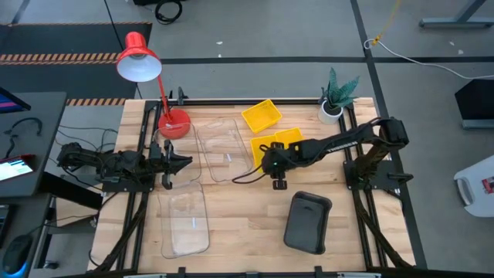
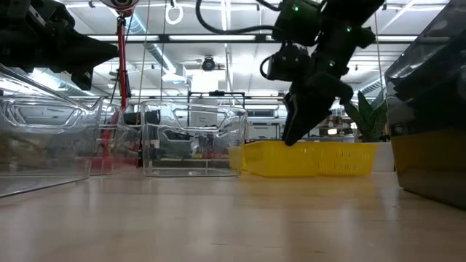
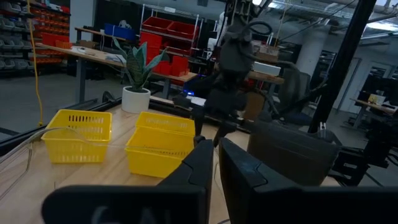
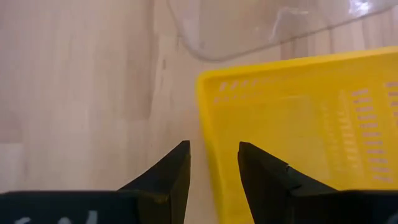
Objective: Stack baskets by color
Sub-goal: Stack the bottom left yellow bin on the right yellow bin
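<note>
The counter was pale wood in jointed strips, smooth with a soft sheen. The yellow baskets looked like moulded plastic, their walls pierced with slots and only faintly shiny. The clear baskets were glossy transparent plastic that caught bright glints. The dark grey basket had a smooth, duller plastic surface. The right tool showed matt black fingers. The lamp's red shade looked glossy.

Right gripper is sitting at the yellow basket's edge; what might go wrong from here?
The right gripper stands open astride the near yellow basket's wall; an off-centre close might shove it rather than grip it. That basket sits close to the clear basket, so dragging may knock it. The black cable could snag.
</note>
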Controlling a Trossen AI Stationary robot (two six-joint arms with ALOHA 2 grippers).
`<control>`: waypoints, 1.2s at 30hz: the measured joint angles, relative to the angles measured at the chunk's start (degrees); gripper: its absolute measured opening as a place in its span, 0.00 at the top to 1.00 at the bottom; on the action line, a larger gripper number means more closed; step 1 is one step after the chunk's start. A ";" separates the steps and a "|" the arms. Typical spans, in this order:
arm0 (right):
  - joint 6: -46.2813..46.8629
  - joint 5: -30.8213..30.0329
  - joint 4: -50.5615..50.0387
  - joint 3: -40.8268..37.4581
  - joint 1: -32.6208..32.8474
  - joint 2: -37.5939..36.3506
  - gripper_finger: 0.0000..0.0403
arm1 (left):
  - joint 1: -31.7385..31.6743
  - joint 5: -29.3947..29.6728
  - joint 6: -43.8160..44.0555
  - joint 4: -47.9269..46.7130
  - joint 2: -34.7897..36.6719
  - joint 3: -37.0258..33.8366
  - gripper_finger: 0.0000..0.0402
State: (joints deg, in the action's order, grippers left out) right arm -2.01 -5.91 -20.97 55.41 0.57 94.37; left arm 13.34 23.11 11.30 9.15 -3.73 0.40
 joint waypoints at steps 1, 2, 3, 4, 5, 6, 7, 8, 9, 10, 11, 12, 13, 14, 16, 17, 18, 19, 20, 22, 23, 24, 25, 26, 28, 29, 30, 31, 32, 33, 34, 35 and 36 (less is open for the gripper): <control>-0.25 0.00 0.61 -0.45 -0.22 0.00 0.65 | 0.00 0.00 -0.01 0.00 0.00 -0.01 0.92; -0.68 -0.01 1.23 -0.85 -0.37 0.12 0.65 | 0.00 0.00 -0.03 0.00 0.00 0.01 0.93; -0.91 -0.07 1.95 -1.13 -0.45 0.34 0.65 | 0.00 0.00 -0.03 0.00 0.00 0.01 0.93; -1.02 -0.02 2.52 -1.53 -0.54 0.64 0.65 | 0.00 0.00 0.02 0.00 0.00 -0.01 0.93; -1.04 -0.02 2.52 -1.83 -0.66 0.86 0.65 | 0.00 0.00 0.00 0.00 0.00 0.01 0.93; -1.04 -0.06 2.51 -2.07 -0.67 0.94 0.66 | 0.01 0.00 -0.03 0.00 0.00 0.01 0.93; -1.04 -0.13 2.81 -2.20 -0.67 0.94 0.66 | 0.01 0.00 -0.01 0.00 -0.01 0.00 0.92; -1.06 -0.27 3.49 -2.34 -0.67 0.94 0.67 | 0.02 0.00 0.02 0.00 0.00 0.00 0.92; -1.06 -0.29 3.61 -2.39 -0.68 0.94 0.69 | 0.00 0.00 -0.01 0.00 0.00 0.00 0.92; -1.04 -0.29 3.34 -2.47 -0.70 0.94 0.70 | 0.02 0.00 -0.03 0.00 0.00 0.01 0.91; -1.04 -0.29 3.15 -2.51 -0.69 0.94 0.72 | 0.01 0.00 -0.01 0.00 0.00 0.00 0.91; -1.05 -0.23 3.20 -2.51 -0.69 0.94 0.74 | 0.00 0.00 0.01 0.00 0.00 0.01 0.91; -1.06 0.00 3.32 -2.51 -0.69 0.94 0.76 | 0.02 0.00 0.00 0.00 0.00 0.00 0.91; -1.06 0.04 3.31 -2.51 -0.69 0.94 0.78 | 0.02 0.00 -0.03 0.00 0.00 0.00 0.92; -1.06 0.21 2.93 -2.51 -0.69 0.94 0.83 | 0.01 0.00 0.02 0.00 -0.01 -0.02 0.92; -1.01 0.25 2.93 -2.51 -0.68 0.94 0.86 | 0.01 0.00 0.01 0.00 0.00 0.00 0.93; -0.93 0.54 2.87 -2.51 -0.67 0.94 0.88 | 0.01 0.00 -0.03 0.00 0.00 0.01 0.93; -0.94 0.99 2.72 -2.48 -0.67 0.94 0.91 | 0.00 0.00 -0.03 0.00 0.00 -0.02 0.93; -0.93 1.40 2.13 -2.13 -0.60 0.94 0.93 | 0.00 0.00 0.01 0.00 0.00 -0.02 0.94; -0.94 2.12 0.34 -0.84 -0.04 0.94 0.97 | 0.00 0.00 -0.02 0.00 -0.01 0.01 0.94; -1.07 2.30 -0.91 0.10 0.37 0.94 0.97 | 0.00 0.00 -0.01 0.00 0.00 0.01 0.93; -1.12 2.40 -2.16 1.03 0.75 0.94 0.98 | 0.00 0.00 0.02 0.00 0.00 0.00 0.93; -1.19 2.38 -3.39 1.98 1.05 0.94 0.97 | 0.00 0.00 0.00 0.00 -0.01 -0.01 0.93; -1.19 2.42 -4.73 2.90 1.33 0.94 0.97 | 0.00 0.00 -0.02 0.00 0.00 0.00 0.92; -1.17 2.42 -6.81 4.59 1.84 0.94 0.95 | 0.01 0.00 0.02 0.00 0.00 0.01 0.92; -1.15 2.28 -7.50 5.38 2.07 0.94 0.95 | 0.01 0.00 0.01 0.00 0.00 0.01 0.92; -1.16 1.76 -8.53 6.27 2.31 0.94 0.95 | 0.00 0.00 -0.03 0.00 0.00 0.01 0.91; -1.19 1.05 -10.05 7.26 2.55 0.94 0.95 | 0.00 0.00 -0.03 0.00 0.00 0.01 0.91; -1.29 0.26 -11.71 8.30 2.75 0.94 0.96 | 0.00 0.00 0.02 0.00 0.00 0.01 0.92; -1.46 -0.51 -13.37 9.36 2.88 0.93 0.96 | 0.00 0.00 0.02 0.00 0.00 -0.01 0.92; -1.48 -1.51 -14.64 10.22 3.04 0.86 0.97 | 0.00 0.00 -0.03 0.00 0.00 -0.01 0.92; -1.50 -2.50 -15.93 11.14 3.14 0.78 0.97 | 0.00 0.00 -0.01 0.00 0.00 0.01 0.93; -1.50 -3.47 -17.13 12.06 3.16 0.54 0.97 | 0.00 0.00 0.02 0.00 0.00 0.01 0.93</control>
State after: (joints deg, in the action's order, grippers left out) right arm -3.51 -9.38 -38.11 67.47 3.73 94.91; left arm 13.34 23.11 11.31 9.15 -3.73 0.40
